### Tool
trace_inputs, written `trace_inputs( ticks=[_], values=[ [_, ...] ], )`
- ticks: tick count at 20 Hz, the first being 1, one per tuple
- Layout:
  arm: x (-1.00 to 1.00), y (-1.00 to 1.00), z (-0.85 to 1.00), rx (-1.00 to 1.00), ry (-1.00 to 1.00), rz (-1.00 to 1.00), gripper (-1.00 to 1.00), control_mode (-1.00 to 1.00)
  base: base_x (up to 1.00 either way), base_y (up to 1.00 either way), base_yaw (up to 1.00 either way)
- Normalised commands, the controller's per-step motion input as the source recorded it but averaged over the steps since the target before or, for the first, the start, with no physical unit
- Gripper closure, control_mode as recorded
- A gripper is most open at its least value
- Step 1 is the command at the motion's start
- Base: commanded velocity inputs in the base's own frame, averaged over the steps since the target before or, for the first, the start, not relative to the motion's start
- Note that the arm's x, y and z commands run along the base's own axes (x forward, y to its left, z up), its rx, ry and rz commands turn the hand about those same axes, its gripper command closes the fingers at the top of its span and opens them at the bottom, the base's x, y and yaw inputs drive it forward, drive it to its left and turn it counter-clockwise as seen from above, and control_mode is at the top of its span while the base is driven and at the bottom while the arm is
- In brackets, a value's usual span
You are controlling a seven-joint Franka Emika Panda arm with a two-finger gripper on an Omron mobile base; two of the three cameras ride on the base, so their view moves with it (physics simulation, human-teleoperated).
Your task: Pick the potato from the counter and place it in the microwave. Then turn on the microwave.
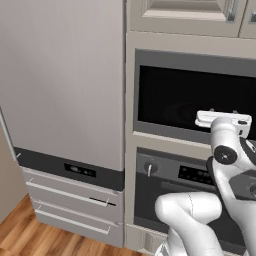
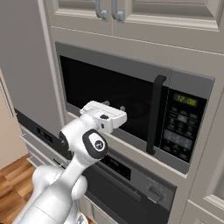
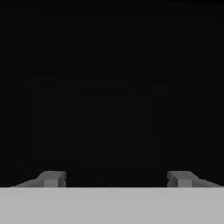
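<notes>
Potato: its place cannot be told from where I stand; nothing brown lies between the fingers, and the black glass hides whatever is behind it. Microwave [image 2: 189,81]: built into the cabinet wall, its wide glass door [image 2: 87,83] shut flush with the frame. The vertical black handle [image 2: 155,114] runs down the door's right edge, and the lit keypad panel [image 2: 181,127] sits just right of that handle. Gripper [image 2: 113,105]: level and pointing straight at the door glass, left of the handle and close to the pane, though whether it touches is unclear. In the hand view the two fingertips [image 3: 51,178] stand wide apart against plain darkness, so the jaws are open and hold nothing. Oven [image 2: 131,175]: directly below the microwave, untouched.

Step in hand, as a judgement: with an empty hand at a shut door, this is either the end of closing the door or the approach before opening it. If the potato is already inside, the next move calls for shifting right, past the handle, and pressing the panel's start key with a fingertip.
</notes>
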Motion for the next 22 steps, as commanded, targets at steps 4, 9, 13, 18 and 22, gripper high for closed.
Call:
trace_inputs(
  ticks=[4,9,13,18,22],
  values=[
    [0.11,-0.04,0.00,0.00,0.00,0.03,-1.00,-1.00,0.00,0.00,0.00],
    [-0.22,-0.04,0.00,0.00,0.00,0.02,-1.00,-1.00,0.00,0.00,0.00],
    [-0.55,-0.10,0.00,0.00,0.00,0.01,-1.00,-1.00,0.00,0.00,0.00],
    [-0.54,-0.11,0.00,0.00,0.00,0.02,-1.00,-1.00,0.00,0.00,0.00],
    [-0.48,-0.21,0.00,0.00,0.00,0.03,-1.00,-1.00,0.00,0.00,0.00]
  ],
)
